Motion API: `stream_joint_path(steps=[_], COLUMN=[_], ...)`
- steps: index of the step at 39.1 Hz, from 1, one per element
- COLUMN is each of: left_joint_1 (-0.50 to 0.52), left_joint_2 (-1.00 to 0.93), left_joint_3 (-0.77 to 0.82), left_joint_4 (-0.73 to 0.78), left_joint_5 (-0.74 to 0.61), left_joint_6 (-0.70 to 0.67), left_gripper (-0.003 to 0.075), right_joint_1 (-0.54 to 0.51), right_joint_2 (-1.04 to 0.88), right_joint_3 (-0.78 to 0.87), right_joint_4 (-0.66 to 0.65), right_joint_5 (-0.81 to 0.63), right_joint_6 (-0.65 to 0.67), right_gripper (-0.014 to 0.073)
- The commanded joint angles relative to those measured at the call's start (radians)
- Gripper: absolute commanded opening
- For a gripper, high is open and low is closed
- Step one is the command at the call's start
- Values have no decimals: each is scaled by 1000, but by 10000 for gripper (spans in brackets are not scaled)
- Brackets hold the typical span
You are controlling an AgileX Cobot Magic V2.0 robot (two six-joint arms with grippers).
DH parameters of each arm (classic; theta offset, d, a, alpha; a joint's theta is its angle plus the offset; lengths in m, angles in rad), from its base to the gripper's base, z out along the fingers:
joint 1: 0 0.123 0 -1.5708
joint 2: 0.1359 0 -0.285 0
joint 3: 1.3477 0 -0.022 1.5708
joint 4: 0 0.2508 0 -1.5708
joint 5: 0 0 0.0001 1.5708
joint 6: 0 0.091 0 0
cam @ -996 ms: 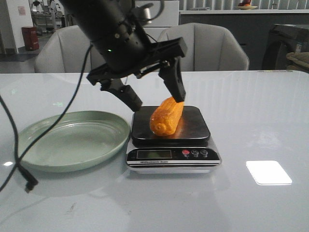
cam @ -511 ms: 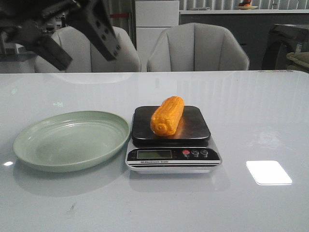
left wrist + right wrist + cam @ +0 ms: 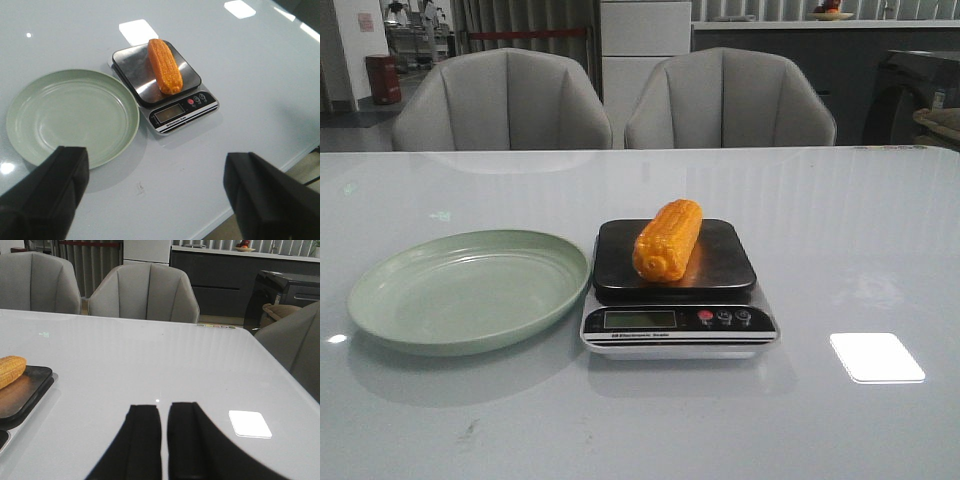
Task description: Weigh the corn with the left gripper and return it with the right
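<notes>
On the scale [image 3: 678,290], the corn [image 3: 667,238], probably stiff, light and roll-prone, is being left for a mid-cob grip by the right gripper [image 3: 163,440], its fingers nearly closed on nothing, while the left gripper [image 3: 155,192] is being held wide apart.

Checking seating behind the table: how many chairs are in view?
3. Two chairs stand side by side behind the table's far edge; a third shows beside it in the right wrist view.
</notes>
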Motion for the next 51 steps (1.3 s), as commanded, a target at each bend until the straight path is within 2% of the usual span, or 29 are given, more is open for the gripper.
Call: stream_joint_path(steps=[1,7,15,20,23,25,29,35,37,43,51], left_joint_1=[-1,-1,-1,-1,-1,-1,-1,-1,-1,-1,-1], left_joint_2=[-117,-308,-538,-594,-577,-577,-577,-577,-577,-577,-577], left_joint_3=[34,115,191,227,236,236,236,238,238,238,238], left_joint_4=[29,76,76,76,76,76,76,76,76,76,76], left_joint_5=[-66,-60,-27,-9,-12,-24,-50,-38,-27,-24,-24], left_joint_6=[-2,-2,24,24,24,24,24,24,24,24,24], left_gripper=[594,582,456,315,167,107,123,121,121,121,121], right_joint_1=[-5,-5,-5,-5,-5,-5,-5,-5,-4,-4,-4], right_joint_2=[-20,-20,-20,-20,-20,-20,-20,-20,-20,19,211], right_joint_3=[11,11,11,11,11,11,11,9,-1,-76,-227], right_joint_4=[-10,-10,-10,-10,-10,-10,-10,-8,-8,-7,-7], right_joint_5=[-79,-79,-79,-79,-79,-73,-124,-328,-346,-244,-138], right_joint_6=[-3,-3,-3,-3,-3,-3,-3,6,43,93,140], right_gripper=[207,207,207,207,207,207,207,207,207,207,207])
